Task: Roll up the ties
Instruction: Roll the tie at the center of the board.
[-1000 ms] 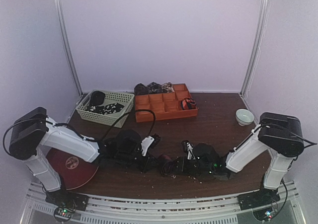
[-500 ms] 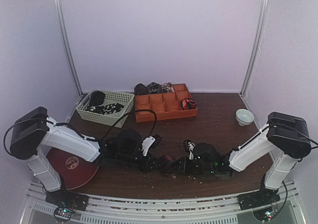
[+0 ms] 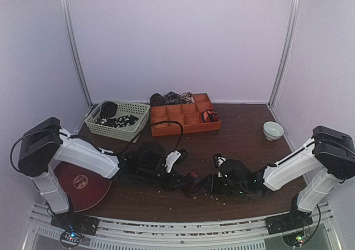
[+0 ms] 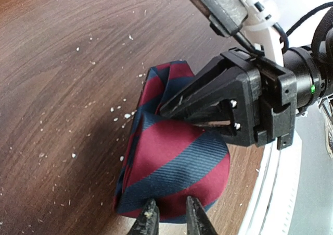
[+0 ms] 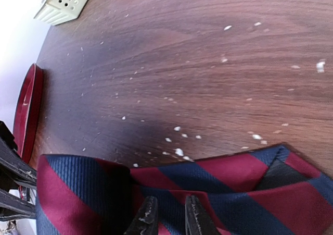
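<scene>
Left wrist view shows what the top view cannot: the striped tie [image 4: 177,167] is wine red with slanted navy bands, folded over itself into a short thick wad. The right hand [image 4: 166,110] is at its far fold, both black fingers a little apart on the cloth. The left hand [image 4: 171,217] has its fingertips narrowly apart at the tie's near edge; whether they pinch it I cannot tell. The right wrist view adds a turned corner with a dark underside, and pale crumbs on the table [image 5: 208,63].

In the top view the tie is only a reddish lump on the table in front of the orange tray [image 3: 166,131], between the two hands. One rolled tie [image 3: 209,116], red and black, sits in the tray's right end. Three dark bundles [image 3: 173,97] lie along the tray's back edge. Left of the tray stands one pale basket [image 3: 111,131] holding dark speckled cloth, right of it one white bowl [image 3: 273,130], and left and nearer one dark red plate [image 3: 80,184].
</scene>
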Motion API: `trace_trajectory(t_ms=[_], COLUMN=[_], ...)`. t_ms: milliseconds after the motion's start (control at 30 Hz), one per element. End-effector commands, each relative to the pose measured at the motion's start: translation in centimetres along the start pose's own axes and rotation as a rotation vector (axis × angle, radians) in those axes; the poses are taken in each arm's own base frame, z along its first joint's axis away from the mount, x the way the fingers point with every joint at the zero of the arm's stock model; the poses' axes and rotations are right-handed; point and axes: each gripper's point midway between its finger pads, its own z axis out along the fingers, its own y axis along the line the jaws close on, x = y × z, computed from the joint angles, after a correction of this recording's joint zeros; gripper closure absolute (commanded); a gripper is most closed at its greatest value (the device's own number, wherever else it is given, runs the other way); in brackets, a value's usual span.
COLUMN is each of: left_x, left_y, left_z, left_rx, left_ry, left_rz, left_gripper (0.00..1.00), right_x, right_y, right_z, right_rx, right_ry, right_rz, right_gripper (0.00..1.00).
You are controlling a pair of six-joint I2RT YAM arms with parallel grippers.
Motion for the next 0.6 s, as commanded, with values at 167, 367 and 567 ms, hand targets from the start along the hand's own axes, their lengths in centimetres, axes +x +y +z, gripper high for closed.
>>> trace_trajectory(t_ms=[167,367,567], left_x=[-1.0,-1.2,-0.9], left_y=[-0.5,-0.5,-0.9], left_z=[1.3,2.2,2.9], left_rx=[0.004,-0.007,0.004], left_ry=[-0.004,0.009,0.022], left_rz=[0.025,0.036,0.049], left_gripper=[0.80,0.80,0.80], right_x=[-3.6,-4.1,-3.7], right_y=[-0.6,2.2,3.0], right_z=[-3.7,-4.2,-3.2], right_rx=[0.084,-0.005,0.004], right_ry=[-0.122,-0.086,-0.037], right_rz=[-0.046,-0.065,-0.091], right_gripper=[0.71,0.58,0.53])
